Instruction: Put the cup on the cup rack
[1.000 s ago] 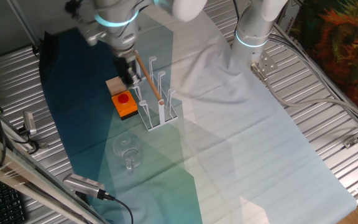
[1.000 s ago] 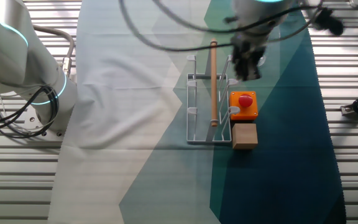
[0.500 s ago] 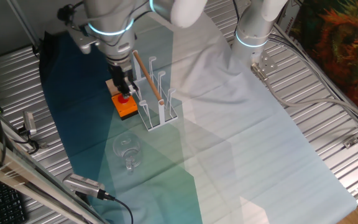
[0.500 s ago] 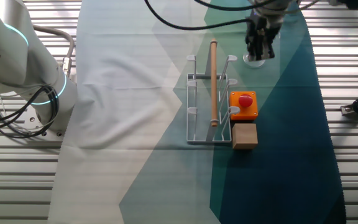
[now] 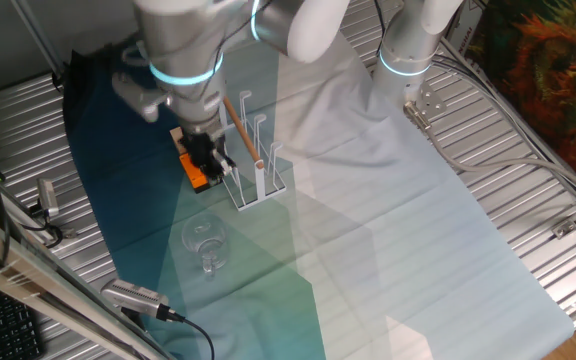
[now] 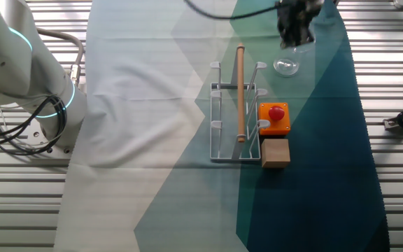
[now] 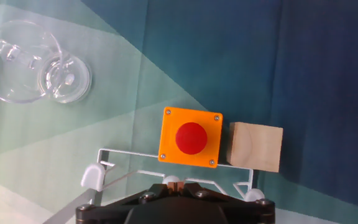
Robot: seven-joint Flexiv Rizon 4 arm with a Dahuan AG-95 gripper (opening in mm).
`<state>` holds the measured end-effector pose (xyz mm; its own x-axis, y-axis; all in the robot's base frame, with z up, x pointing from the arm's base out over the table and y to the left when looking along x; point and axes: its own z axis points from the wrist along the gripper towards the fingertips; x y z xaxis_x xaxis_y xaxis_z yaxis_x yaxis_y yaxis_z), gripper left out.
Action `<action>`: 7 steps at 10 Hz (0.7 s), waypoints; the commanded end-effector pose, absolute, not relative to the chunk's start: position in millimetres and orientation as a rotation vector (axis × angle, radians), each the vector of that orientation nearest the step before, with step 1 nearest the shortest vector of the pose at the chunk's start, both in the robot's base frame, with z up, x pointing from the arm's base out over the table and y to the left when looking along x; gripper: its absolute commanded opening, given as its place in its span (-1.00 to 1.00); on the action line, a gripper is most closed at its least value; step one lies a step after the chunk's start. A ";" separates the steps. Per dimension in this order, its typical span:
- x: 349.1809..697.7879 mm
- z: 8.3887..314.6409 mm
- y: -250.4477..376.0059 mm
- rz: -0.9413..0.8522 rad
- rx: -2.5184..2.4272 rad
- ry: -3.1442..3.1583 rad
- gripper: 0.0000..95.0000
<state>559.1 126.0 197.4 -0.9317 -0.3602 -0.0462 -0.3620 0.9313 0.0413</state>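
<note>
The two-finger gripper hangs over the orange box with a red button, holding nothing; its jaws are shut. The small clear glass cup lies on the cloth, apart from the white peg cup rack.

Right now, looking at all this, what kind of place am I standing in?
Most likely a robotics lab test bench, not a kitchen. A white robot arm with a glowing ring hangs over a ribbed metal table, a second arm's base is mounted at one edge, and cables trail across the table.
</note>
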 end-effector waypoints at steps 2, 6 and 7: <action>579.7 208.4 166.6 0.062 -0.832 3.050 -1.00; 582.9 199.8 173.9 0.049 -0.992 3.005 -1.00; 583.0 199.7 173.9 0.039 -0.997 3.007 -1.00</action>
